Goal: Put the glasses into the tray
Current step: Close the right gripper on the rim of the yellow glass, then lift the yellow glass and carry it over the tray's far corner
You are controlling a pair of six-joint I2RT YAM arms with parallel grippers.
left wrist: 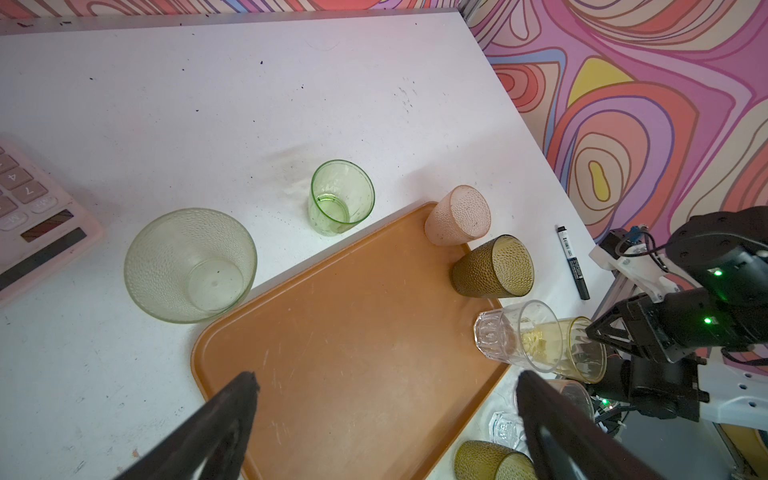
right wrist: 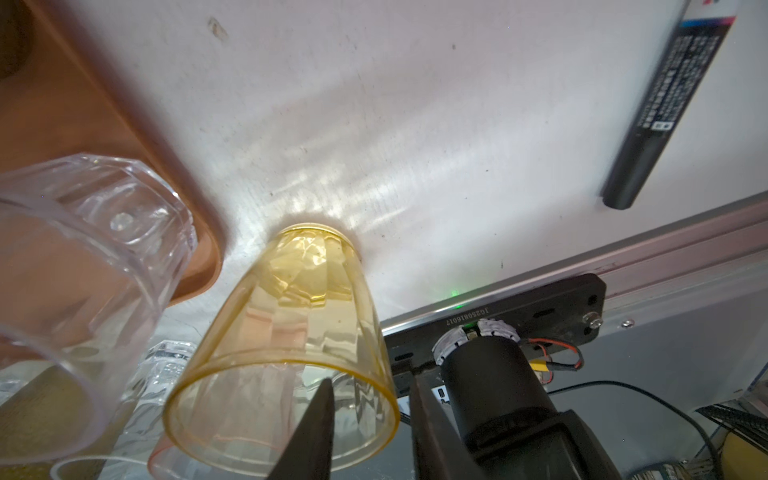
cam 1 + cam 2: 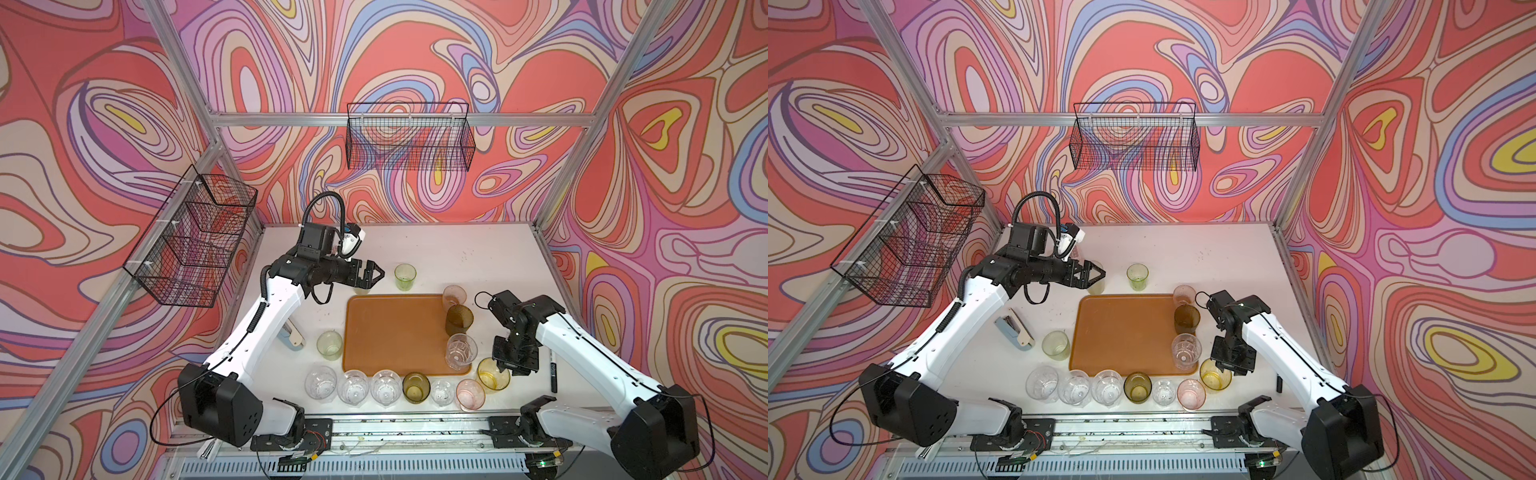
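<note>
Down at the near right corner of the tray (image 3: pixel 395 332), the right gripper (image 2: pixel 370 419) has one finger inside the amber glass (image 2: pixel 286 332) and one outside, straddling its rim with a gap left, not clamped yet. That glass stands on the white table (image 3: pixel 498 257) just off the tray. Meanwhile the left gripper (image 1: pixel 386 386) hovers spread wide and empty above the tray's far left corner, beside the green glass (image 3: pixel 405 277).

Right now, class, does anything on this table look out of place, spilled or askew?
None of the glasses lies toppled and nothing is spilled. Three strays stand out: a black marker lies on the table right of the tray, a grey-and-beige hand tool lies left of it, and a pink calculator lies beyond its far left corner.
</note>
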